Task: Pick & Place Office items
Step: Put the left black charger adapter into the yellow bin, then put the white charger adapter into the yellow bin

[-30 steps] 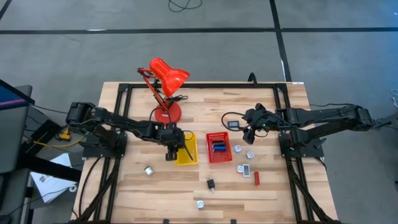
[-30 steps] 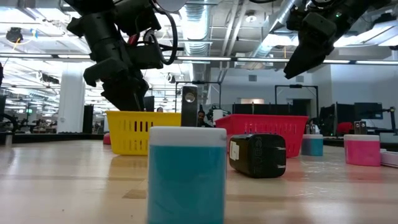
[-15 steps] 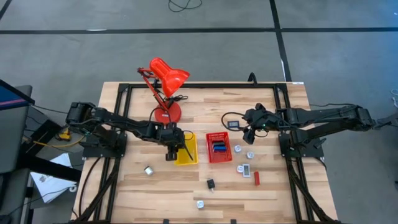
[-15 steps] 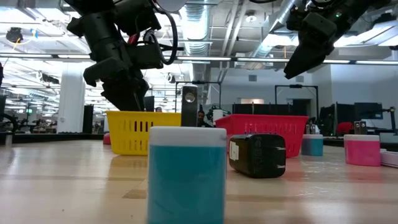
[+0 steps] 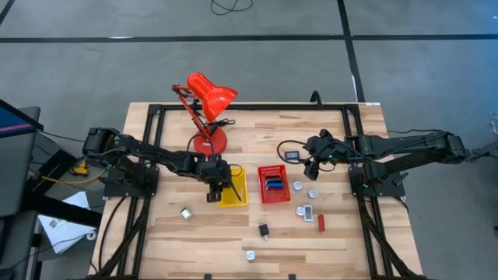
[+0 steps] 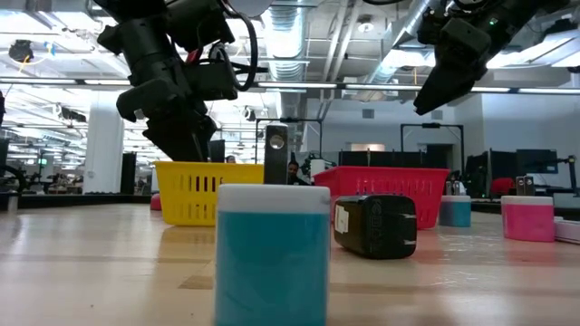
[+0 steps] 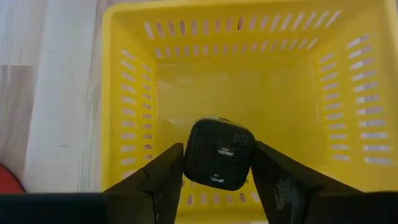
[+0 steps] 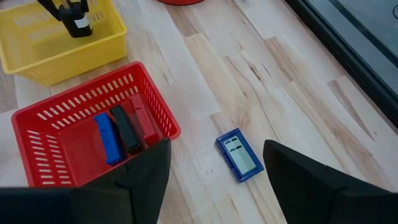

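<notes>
A: What is held by the left gripper?

B: A black rounded item is kept between its narrowly parted fingers, over the yellow tray (whether it is truly clamped cannot be told).

A: And the right gripper?

B: It is held wide open and empty above the table, at three o'clock from the red tray. A blue flat item lies below it; more items are scattered toward five o'clock.

the wooden surface sits on a grey floor with dark lines. behind it is a big room with white pipes on the ceiling, bright lights and desks far off.
</notes>
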